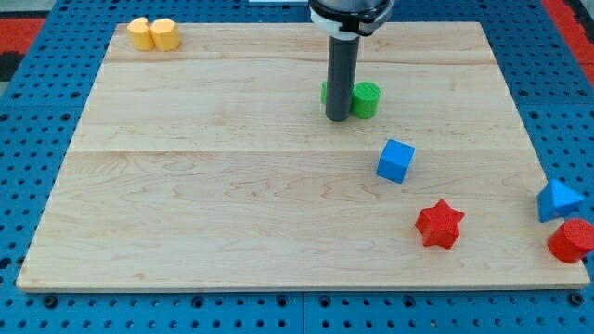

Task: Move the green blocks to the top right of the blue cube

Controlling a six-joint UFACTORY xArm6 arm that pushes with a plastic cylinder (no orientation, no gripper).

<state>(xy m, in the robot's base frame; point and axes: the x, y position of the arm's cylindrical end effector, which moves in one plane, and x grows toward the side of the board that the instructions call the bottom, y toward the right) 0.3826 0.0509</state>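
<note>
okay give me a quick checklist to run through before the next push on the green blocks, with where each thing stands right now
1. My tip in view: ok, it sits against the green blocks, partly covering the left one.
2. Green blocks together: ok, the green cylinder and the other green block sit side by side; the second one's shape is hidden behind the rod.
3. Green blocks at top right of the blue cube: not ok, they lie toward its top left.
4. Path past the cube's top: ok, nothing lies there.
5. Red star out of the way: ok, it is below the cube.
</note>
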